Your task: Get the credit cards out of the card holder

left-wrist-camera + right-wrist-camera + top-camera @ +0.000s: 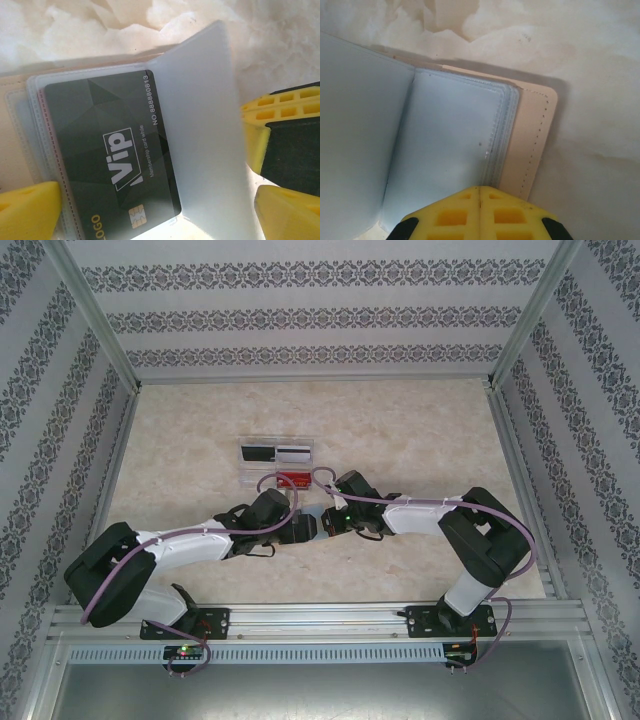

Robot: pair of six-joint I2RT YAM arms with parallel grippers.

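Note:
The tan card holder (532,140) lies open on the table between both arms (313,523). Its clear plastic sleeves (455,130) are fanned out, and one frosted page (205,125) stands raised. A dark grey credit card (110,165) marked "VIP" sits inside a sleeve on the holder's left half. My left gripper (160,217) is open, with one yellow finger (27,210) on each side of the holder. My right gripper (480,192) is shut, its tips resting on the sleeve stack near the tan edge; its yellow fingers (280,117) show beside the raised page.
A clear plastic compartment tray (275,455) with black, silver and red cards stands just behind the grippers. The marbled tabletop (420,440) stretches to patterned walls on three sides. A metal rail (320,618) runs along the near edge.

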